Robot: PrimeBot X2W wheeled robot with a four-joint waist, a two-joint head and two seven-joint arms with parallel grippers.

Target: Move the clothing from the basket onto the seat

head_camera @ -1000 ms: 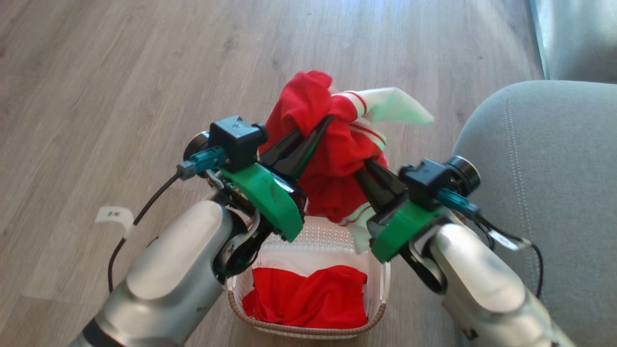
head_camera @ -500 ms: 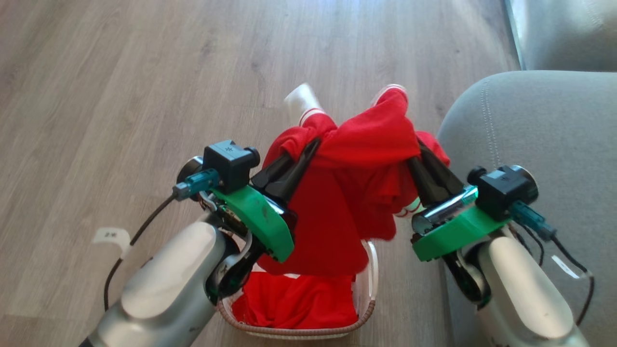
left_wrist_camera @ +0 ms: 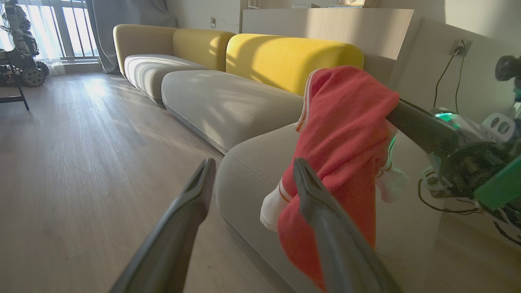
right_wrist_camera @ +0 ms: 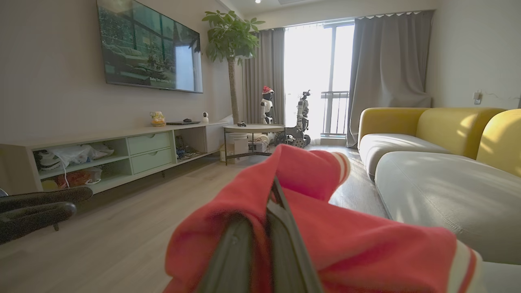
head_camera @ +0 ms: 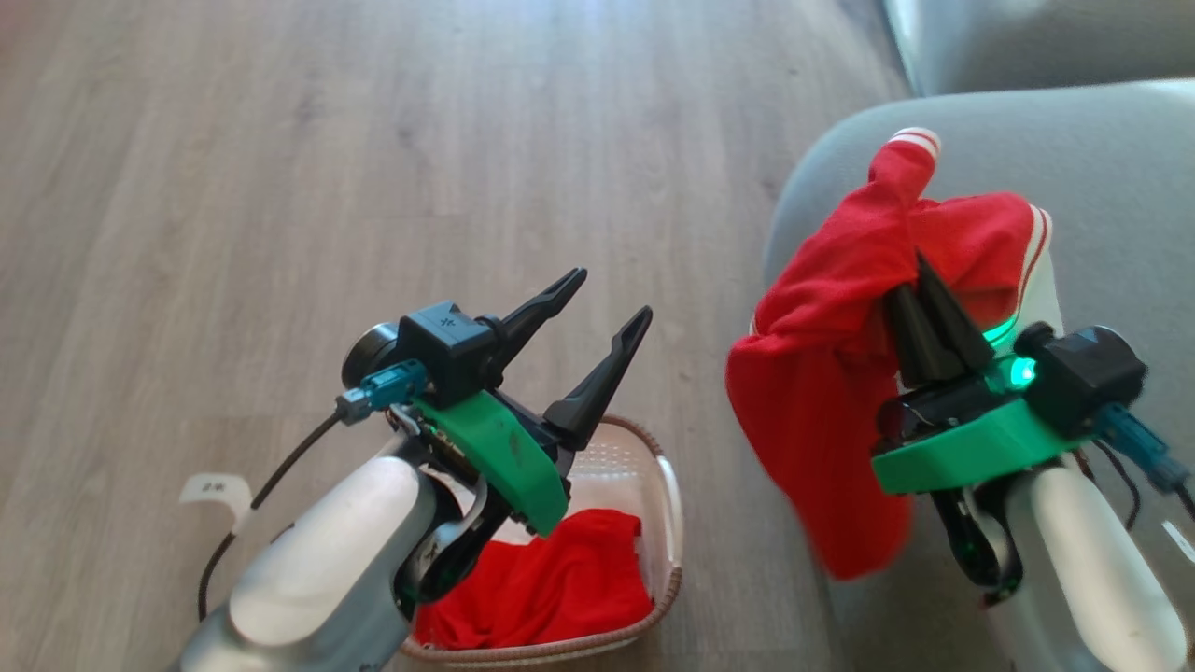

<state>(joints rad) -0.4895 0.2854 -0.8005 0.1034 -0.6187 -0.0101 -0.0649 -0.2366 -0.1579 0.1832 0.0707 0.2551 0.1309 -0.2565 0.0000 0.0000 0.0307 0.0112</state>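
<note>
Over the wooden floor (head_camera: 280, 140) beside the seat (head_camera: 1102, 159), one red garment (head_camera: 822, 373) is pinched by the pressed-together right tool (head_camera: 921, 271) and hung at the cushion's edge, apparently for laying down, while the left tool (head_camera: 611, 293) is held spread above the basket (head_camera: 668, 495), where a second garment (head_camera: 551, 588) is seen.

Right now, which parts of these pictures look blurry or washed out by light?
Head view: the hanging hem of the bright red soft fabric garment smears. Left wrist view: sun stripes the yellow upholstered sofa back; the left tool's dark fingers look soft. Right wrist view: the window is blown out white.
</note>
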